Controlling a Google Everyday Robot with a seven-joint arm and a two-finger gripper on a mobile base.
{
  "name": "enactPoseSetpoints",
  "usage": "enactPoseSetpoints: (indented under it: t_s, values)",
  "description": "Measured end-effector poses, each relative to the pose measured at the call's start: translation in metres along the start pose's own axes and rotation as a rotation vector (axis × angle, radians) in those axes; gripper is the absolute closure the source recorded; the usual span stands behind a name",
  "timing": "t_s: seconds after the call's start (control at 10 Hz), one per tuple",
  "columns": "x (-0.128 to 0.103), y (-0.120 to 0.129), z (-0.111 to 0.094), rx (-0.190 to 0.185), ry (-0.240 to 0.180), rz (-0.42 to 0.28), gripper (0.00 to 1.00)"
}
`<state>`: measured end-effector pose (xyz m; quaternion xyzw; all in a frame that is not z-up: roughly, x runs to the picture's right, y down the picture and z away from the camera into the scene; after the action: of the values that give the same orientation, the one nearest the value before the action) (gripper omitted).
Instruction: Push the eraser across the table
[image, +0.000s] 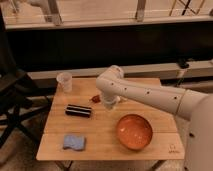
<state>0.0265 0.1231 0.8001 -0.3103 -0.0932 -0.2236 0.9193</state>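
Note:
The eraser (78, 110) is a long black block with pale stripes, lying flat on the left half of the light wooden table (102, 131). My white arm reaches in from the right and bends down over the table's middle. Its gripper (109, 105) hangs well above the tabletop, a short way right of the eraser and apart from it. The gripper's tip is partly hidden by the wrist.
A small dark-red oblong thing (95, 99) lies right beside the gripper, on its left. A clear plastic cup (64, 81) stands at the back left corner. A light-blue pad (74, 142) is at the front left, an orange bowl (134, 131) at the front right. A dark chair (11, 95) stands left of the table.

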Motion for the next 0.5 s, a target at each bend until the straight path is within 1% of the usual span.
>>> enactPoseSetpoints:
  t_s: [0.1, 0.2, 0.3, 0.4, 0.5]
  values:
    - [-0.001, -0.001, 0.002, -0.008, 0.002, -0.002, 0.77]
    - [-0.002, -0.002, 0.003, -0.010, 0.002, -0.004, 0.87]
    - [-0.002, -0.004, 0.005, -0.011, 0.001, -0.005, 0.95]
    - [-0.006, -0.008, 0.009, -0.013, 0.001, -0.014, 1.00]
    - [-0.014, -0.015, 0.016, -0.017, -0.002, -0.028, 1.00]
